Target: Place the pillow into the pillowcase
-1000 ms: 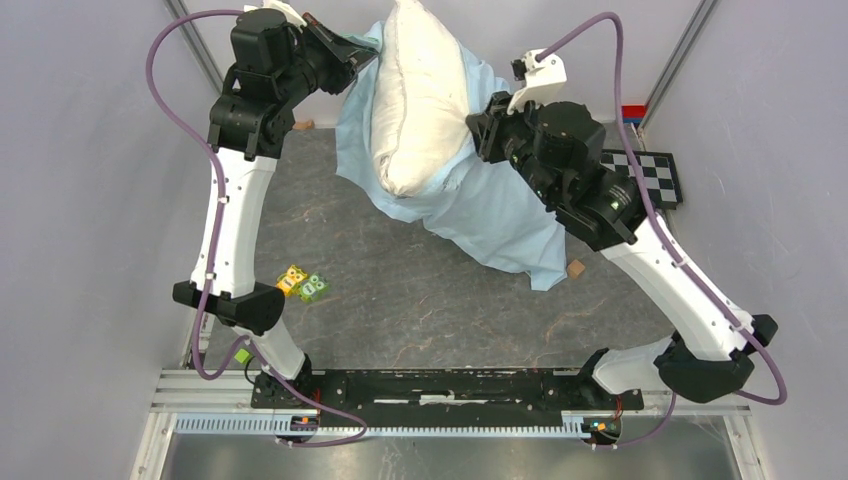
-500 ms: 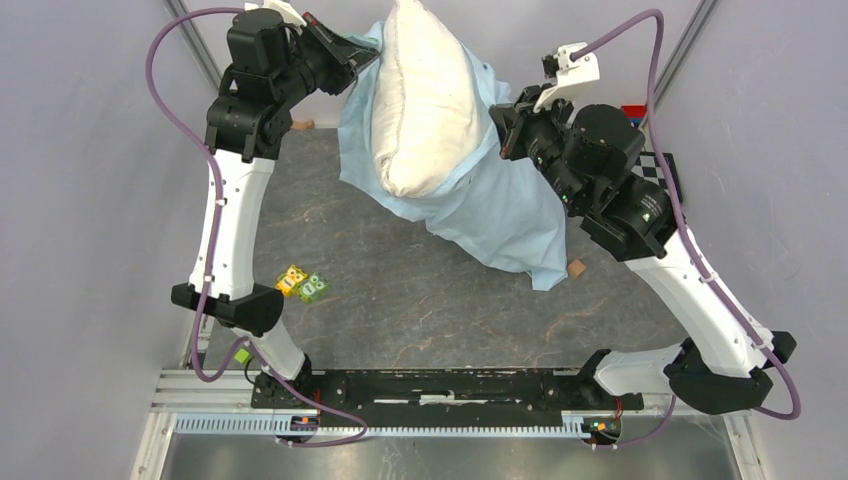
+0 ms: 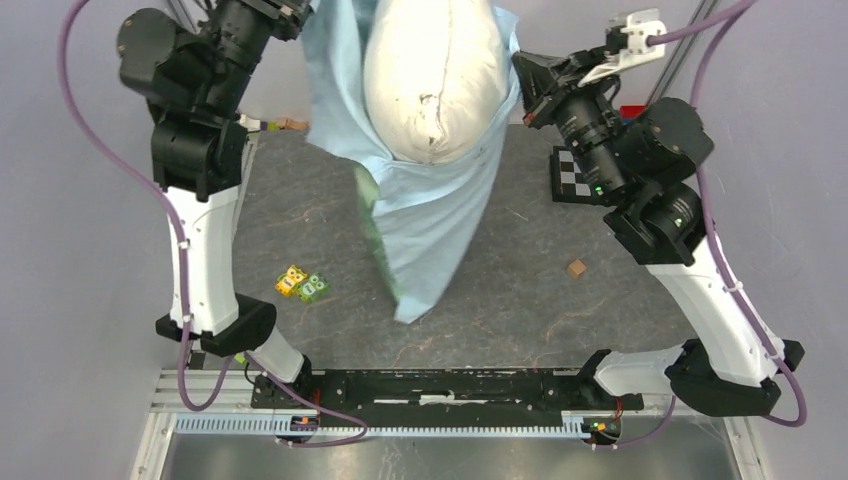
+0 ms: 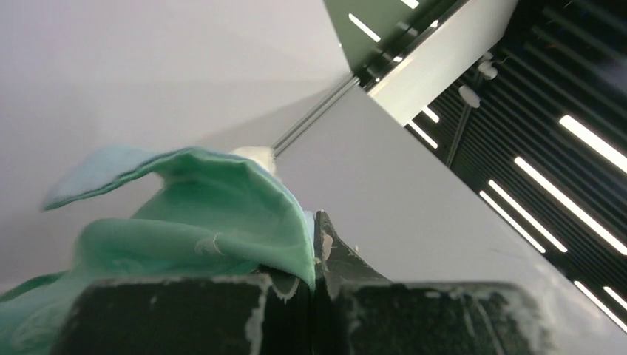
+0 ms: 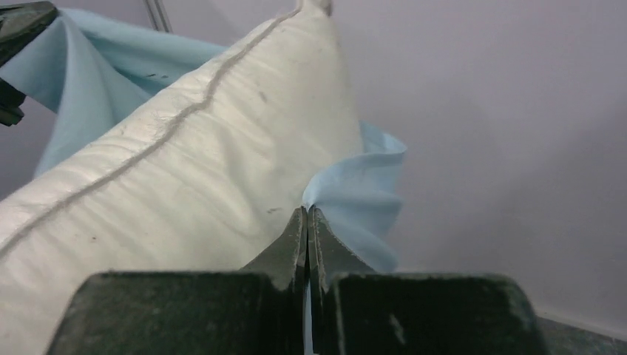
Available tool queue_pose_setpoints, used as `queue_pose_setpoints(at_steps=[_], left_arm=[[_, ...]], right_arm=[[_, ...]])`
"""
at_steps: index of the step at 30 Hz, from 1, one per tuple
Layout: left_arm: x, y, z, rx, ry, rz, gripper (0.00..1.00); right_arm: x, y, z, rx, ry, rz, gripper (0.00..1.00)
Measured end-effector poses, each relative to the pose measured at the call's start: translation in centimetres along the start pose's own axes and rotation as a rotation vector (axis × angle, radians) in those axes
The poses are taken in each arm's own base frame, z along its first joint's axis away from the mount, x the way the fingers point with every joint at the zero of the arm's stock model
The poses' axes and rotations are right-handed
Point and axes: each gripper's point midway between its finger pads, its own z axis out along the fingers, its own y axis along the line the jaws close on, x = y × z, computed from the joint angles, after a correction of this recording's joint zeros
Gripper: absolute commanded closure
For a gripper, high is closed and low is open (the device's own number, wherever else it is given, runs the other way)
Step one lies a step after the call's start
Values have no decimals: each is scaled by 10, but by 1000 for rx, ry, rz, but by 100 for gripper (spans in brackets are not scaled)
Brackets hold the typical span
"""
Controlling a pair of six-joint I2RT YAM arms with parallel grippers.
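Where the pillowcase (image 3: 428,235) trailed over the counter (image 3: 530,300) half a second ago, we have now hoisted its mouth high, so the sack hangs down long. The pillow (image 3: 432,85) stands upright in the opening with its lower end sunk inside, which we judge lets its own weight carry it deeper, though from above we cannot tell whether the sack's tip touches the counter. Our left end effector (image 4: 316,225) is clamped on the hem's green inner face, and our right end effector (image 5: 307,216) is pinched tight on the blue hem against the pillow's flank.
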Motion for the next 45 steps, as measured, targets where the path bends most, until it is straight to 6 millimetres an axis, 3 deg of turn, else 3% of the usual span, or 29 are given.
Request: queue_pose_setpoints(at_steps=[4, 10, 12, 17, 20, 22, 24, 26, 28, 30, 34, 39, 42, 45], left_arm=[[-12, -22, -13, 39, -37, -4, 97], [14, -2, -21, -22, 76, -16, 97], [8, -5, -22, -35, 58, -4, 97], [-27, -33, -29, 9, -89, 17, 97], [-31, -40, -27, 43, -105, -6, 97], [-21, -37, -19, 64, -63, -26, 97], [-1, -25, -9, 55, -1, -45, 97], [38, -2, 0, 10, 104, -73, 97], [69, 17, 4, -33, 183, -87, 97], [87, 31, 7, -71, 233, -83, 97], [79, 39, 13, -104, 230, -52, 97], [81, 59, 15, -149, 236, -52, 97], [100, 91, 11, -222, 279, -56, 98], [123, 132, 6, -317, 334, -39, 97]], right_arm=[[-28, -9, -10, 32, -60, -37, 100], [-67, -6, 4, 48, -168, -68, 100], [-65, -6, 5, 48, -173, -65, 100], [-29, -10, -7, 40, -134, -35, 100], [-35, -19, -13, 74, -146, -33, 100], [-43, -25, -14, 108, -141, -58, 100], [-57, -31, -10, 152, -148, -92, 100], [-70, -33, -5, 180, -171, -118, 100], [-71, -34, -3, 191, -174, -141, 100], [-69, -36, -2, 203, -164, -155, 100], [-63, -35, 3, 192, -154, -164, 100], [-77, -35, 5, 200, -204, -163, 100], [-84, -33, 10, 196, -224, -161, 100], [-69, -24, 21, 159, -195, -169, 100]])
